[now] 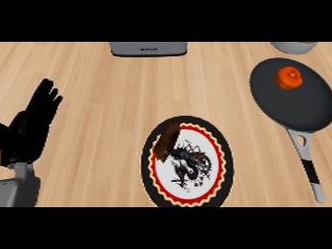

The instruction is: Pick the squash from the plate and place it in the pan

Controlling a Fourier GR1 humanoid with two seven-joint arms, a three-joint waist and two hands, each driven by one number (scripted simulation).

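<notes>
A: What's at the far left?

B: The left hand point(32, 124), black, above its grey forearm point(10, 192), which comes in from the lower edge. It rests there with its fingers point(46, 95) straight and spread, pointing up the view. They hold nothing and touch none of the things.

A: And going right over the counter point(103, 97)?

B: First bare wood. At the top edge sits a grey box point(149, 48), cut off by the frame, so I cannot tell what it is. Below it, near the middle, lies the plate point(148, 170). It has a black rim, then a red toothed ring, and a white centre with a dark drawing on it.

A: Anything on the plate?

B: A brown piece point(167, 141) on its upper left part, reaching from the rim toward the centre. What it is I cannot tell.

A: So where is the squash?

B: Further right, in the pan point(305, 107). The squash point(289, 78) is orange and sits in the upper part of the dark round pan, well apart from the plate. The handle point(308, 168) runs down toward the lower edge, grey near the pan and black further along. Above the pan, at the top edge, part of a pale pot point(294, 46) shows.
</notes>
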